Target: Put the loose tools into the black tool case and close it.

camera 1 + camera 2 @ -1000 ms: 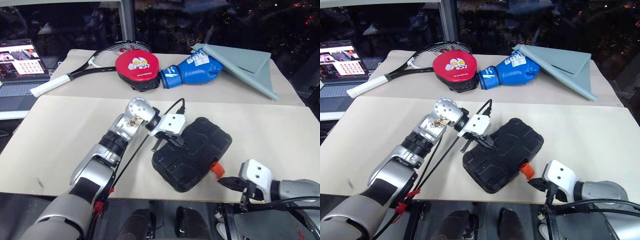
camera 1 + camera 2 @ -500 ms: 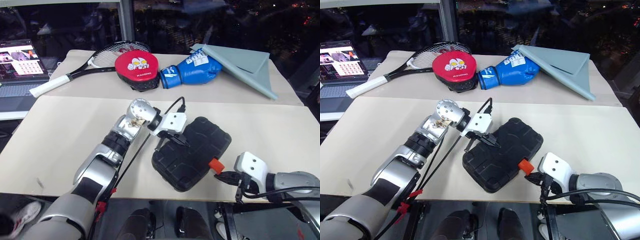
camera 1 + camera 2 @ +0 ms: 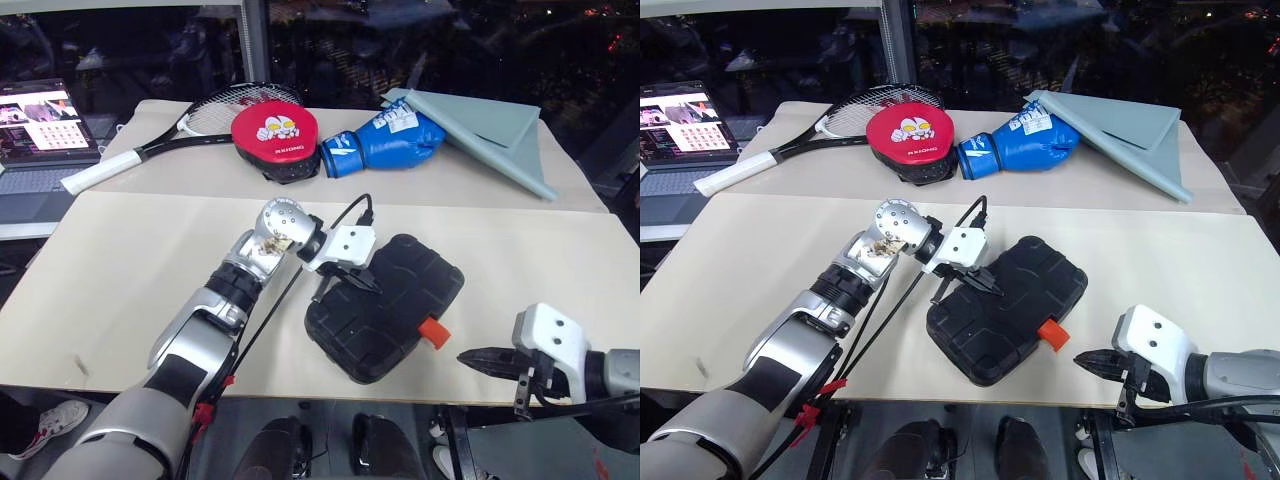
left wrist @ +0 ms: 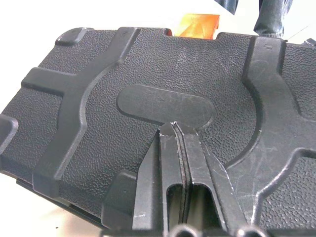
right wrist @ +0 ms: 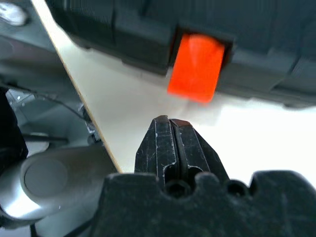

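The black tool case (image 3: 392,300) lies closed on the beige table, ribbed lid up. Its small orange latch (image 3: 434,332) sticks out from the near edge. My left gripper (image 3: 368,285) is shut, and its tips rest on the lid near its middle; the left wrist view shows the joined fingertips (image 4: 174,129) against the oval recess of the case (image 4: 163,103). My right gripper (image 3: 470,357) is shut and empty. It hangs at the table's front edge, a little to the right of the latch (image 5: 197,66) and apart from it. The loose tools are out of view.
Along the back of the table lie a tennis racket (image 3: 180,128), a red round punch pad (image 3: 272,138), a blue boxing glove (image 3: 385,142) and a grey folded sheet (image 3: 495,130). A laptop (image 3: 40,135) stands at the far left. The table's front edge (image 3: 300,395) runs just below the case.
My right gripper, whose tips were at the orange latch half a second ago, has drawn back to the right and away from it. The left gripper and the case have stayed put.
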Robot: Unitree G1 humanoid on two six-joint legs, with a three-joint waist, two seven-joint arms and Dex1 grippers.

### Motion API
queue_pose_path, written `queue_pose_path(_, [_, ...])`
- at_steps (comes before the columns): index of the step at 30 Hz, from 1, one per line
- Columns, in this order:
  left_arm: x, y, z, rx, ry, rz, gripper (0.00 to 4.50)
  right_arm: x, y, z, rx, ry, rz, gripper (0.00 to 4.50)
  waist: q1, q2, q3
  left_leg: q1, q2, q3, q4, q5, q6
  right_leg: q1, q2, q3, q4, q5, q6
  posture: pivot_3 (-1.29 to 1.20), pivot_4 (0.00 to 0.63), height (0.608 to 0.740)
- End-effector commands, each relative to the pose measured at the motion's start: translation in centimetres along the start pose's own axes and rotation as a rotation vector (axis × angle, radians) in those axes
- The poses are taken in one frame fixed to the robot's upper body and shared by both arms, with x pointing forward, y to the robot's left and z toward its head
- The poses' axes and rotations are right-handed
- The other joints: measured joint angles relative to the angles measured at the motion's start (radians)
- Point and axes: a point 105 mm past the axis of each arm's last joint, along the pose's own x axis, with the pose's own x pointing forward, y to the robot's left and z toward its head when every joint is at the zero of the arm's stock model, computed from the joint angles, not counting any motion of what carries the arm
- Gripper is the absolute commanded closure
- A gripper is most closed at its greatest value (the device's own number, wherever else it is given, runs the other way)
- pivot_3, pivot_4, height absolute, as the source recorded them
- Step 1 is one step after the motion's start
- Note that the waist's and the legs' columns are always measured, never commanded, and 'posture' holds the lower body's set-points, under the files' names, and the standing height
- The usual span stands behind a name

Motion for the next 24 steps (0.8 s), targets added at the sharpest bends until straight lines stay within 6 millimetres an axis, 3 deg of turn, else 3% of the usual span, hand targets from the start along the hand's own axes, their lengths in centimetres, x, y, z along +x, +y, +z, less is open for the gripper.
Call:
queue_pose_path(1, [0.4,-0.4,-0.6,0.003,0.040,-0.027,4.46,-0.3,-0.1,1.0,-0.030,-0.023,-0.012,4.50,0.000,0.000,0.000,0.000,0.000,0.000,0.000,0.000,0.000,0.000,0.000,0.000,0.000,0.000,0.000,0.00,0.150,0.732])
queue_pose_path(8, [0.4,-0.3,-0.7,0.007,0.042,-0.022,4.46,0.2,-0.5,1.1,-0.008,-0.054,-0.026,4.50,0.001,0.000,0.000,-0.001,0.000,0.000,0.000,0.000,0.000,-0.001,0.000,0.000,0.000,0.000,0.000,0.00,0.150,0.732])
queue_pose_path(18, [0.5,-0.2,-0.5,0.010,0.039,-0.018,4.46,2.8,-0.9,-0.2,0.020,-0.046,-0.034,4.50,0.001,0.000,0.000,-0.001,0.000,0.000,0.000,0.000,0.000,-0.001,-0.001,0.000,0.000,0.000,0.000,0.00,0.150,0.732])
queue_pose_path(24, [0.5,-0.2,-0.5,0.010,0.038,-0.016,4.46,3.9,-1.6,0.1,0.030,-0.078,-0.065,4.50,-0.001,0.000,0.000,-0.001,0.000,0.000,0.000,0.000,0.000,-0.001,-0.001,0.000,0.000,0.000,0.000,0.00,0.150,0.732])
